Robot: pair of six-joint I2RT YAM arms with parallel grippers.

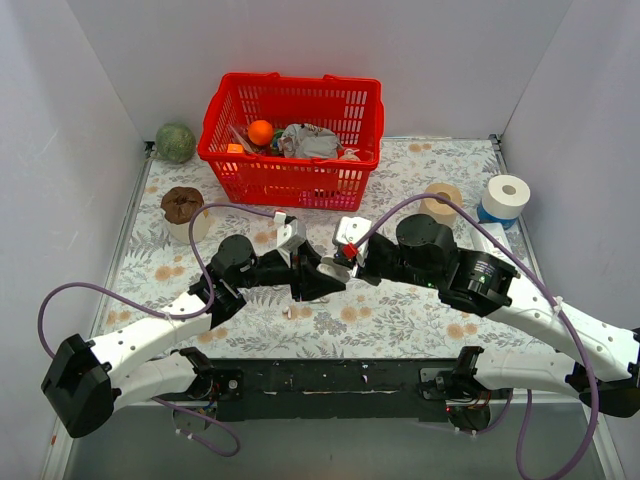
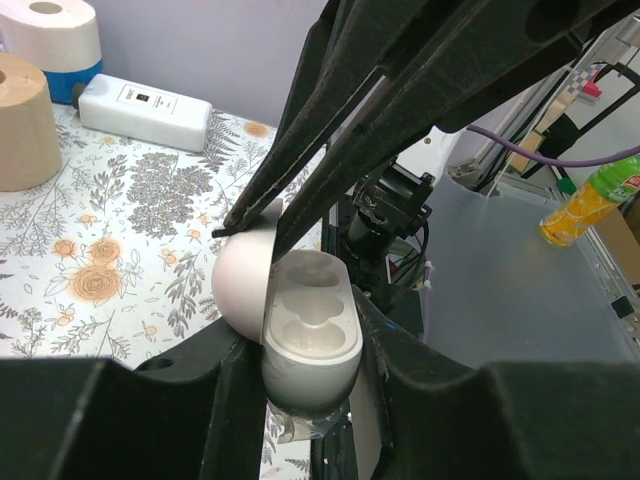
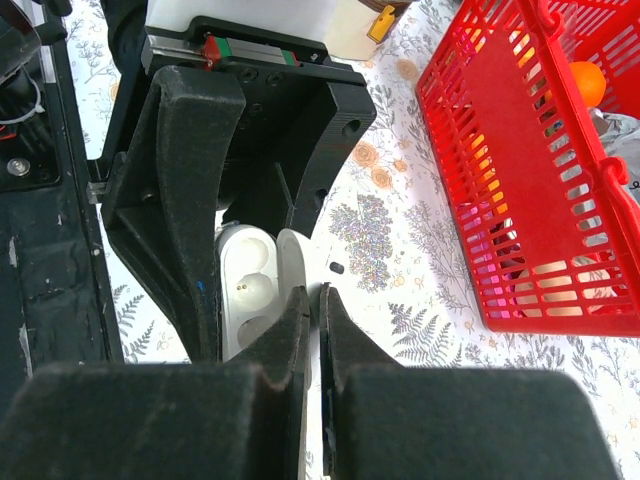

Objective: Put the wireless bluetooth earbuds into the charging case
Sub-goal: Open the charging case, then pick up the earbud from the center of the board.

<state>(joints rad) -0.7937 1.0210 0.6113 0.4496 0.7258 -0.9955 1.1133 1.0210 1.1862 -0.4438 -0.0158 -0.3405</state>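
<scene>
Up at the far edge of the flowered tablecloth (image 1: 400,320), seen from above, a red basket (image 1: 212,140) holds an orange ball (image 1: 260,131) and some crumpled wrapping (image 1: 312,140). Nearer the middle, the left gripper (image 1: 318,276) and the right gripper (image 1: 342,264) meet tip to tip. Just on the near side of them a tiny white speck lies on the cloth. It may be an earbud (image 1: 291,312), but it is too small for me to be sure.

From the left wrist, the charging case (image 2: 310,335) stands open, with its lid (image 2: 238,285) swung out to one side. The left gripper's two fingers clamp the case by its body. Both wells inside look empty. The right gripper comes down from above with its fingers pressed together and their tips touching the lid's upper edge. Whether they actually pinch it, I cannot tell. Beyond sit a white box (image 2: 145,105), a cardboard roll (image 2: 20,120) and a paper roll (image 2: 45,35).

From the right wrist, the right fingers are closed tight against each other, right at the lid's edge. The left gripper grasps the open case from both sides, and the wells showing look empty. The basket lies off to the side with the ball inside it.
</scene>
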